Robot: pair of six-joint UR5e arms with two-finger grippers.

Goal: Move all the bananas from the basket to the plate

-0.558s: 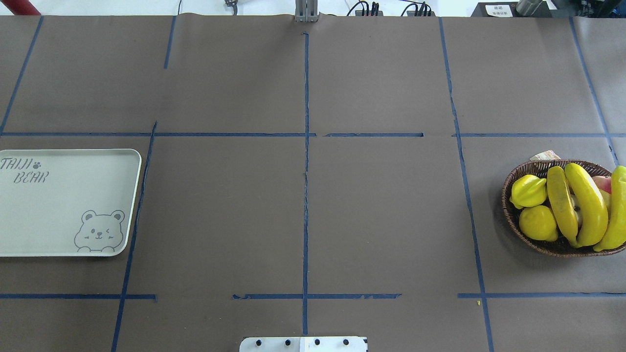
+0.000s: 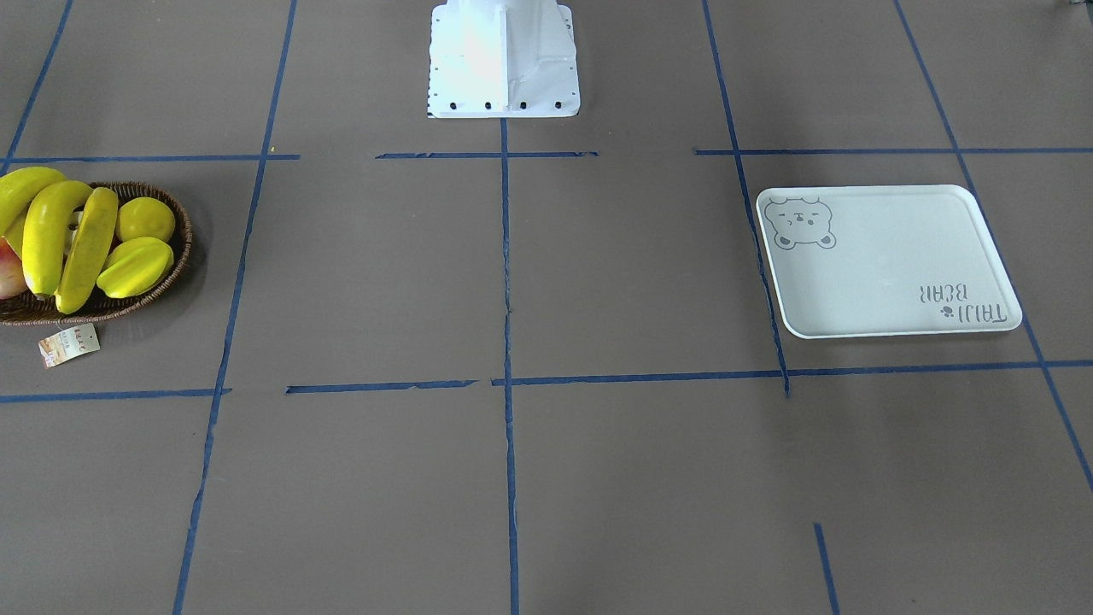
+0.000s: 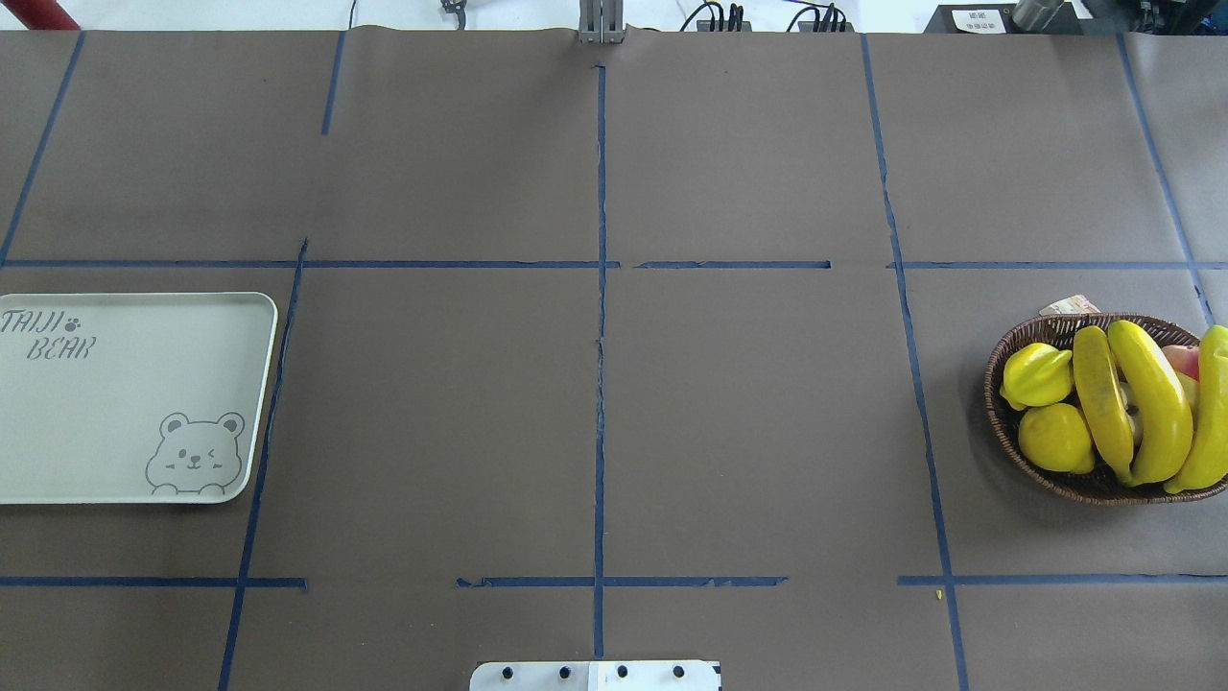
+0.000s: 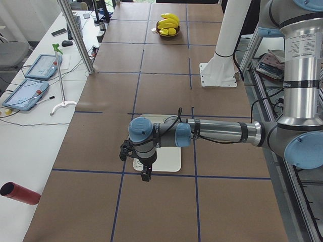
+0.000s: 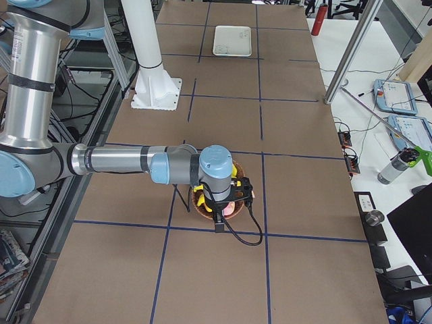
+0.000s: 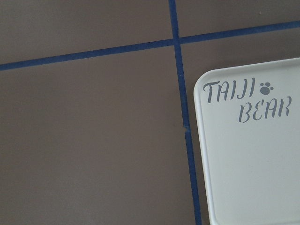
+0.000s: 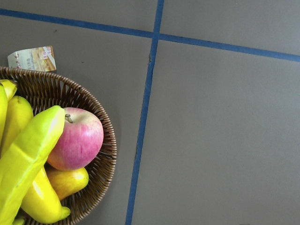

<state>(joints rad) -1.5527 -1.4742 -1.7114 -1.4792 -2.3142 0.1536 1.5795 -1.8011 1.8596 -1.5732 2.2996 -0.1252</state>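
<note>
Several bananas (image 3: 1151, 403) (image 2: 47, 239) lie across the wicker basket (image 3: 994, 422) (image 2: 166, 282) at the table's right end; the right wrist view shows banana ends (image 7: 28, 154) against the basket wall (image 7: 101, 173). The off-white bear plate (image 3: 125, 403) (image 2: 888, 265) (image 6: 253, 173) lies bare at the left end. In the side views, my left gripper (image 4: 146, 176) hangs over the plate's (image 4: 169, 162) outer edge and my right gripper (image 5: 218, 226) hangs above the basket. I cannot tell whether either is open or shut.
The basket also holds a lemon (image 3: 1055, 437), a starfruit (image 3: 1036, 374), a pink apple (image 7: 77, 138) and a pear (image 7: 68, 180). Its paper tag (image 2: 68, 344) lies on the table. The white robot base (image 2: 504, 60) stands at mid-table edge.
</note>
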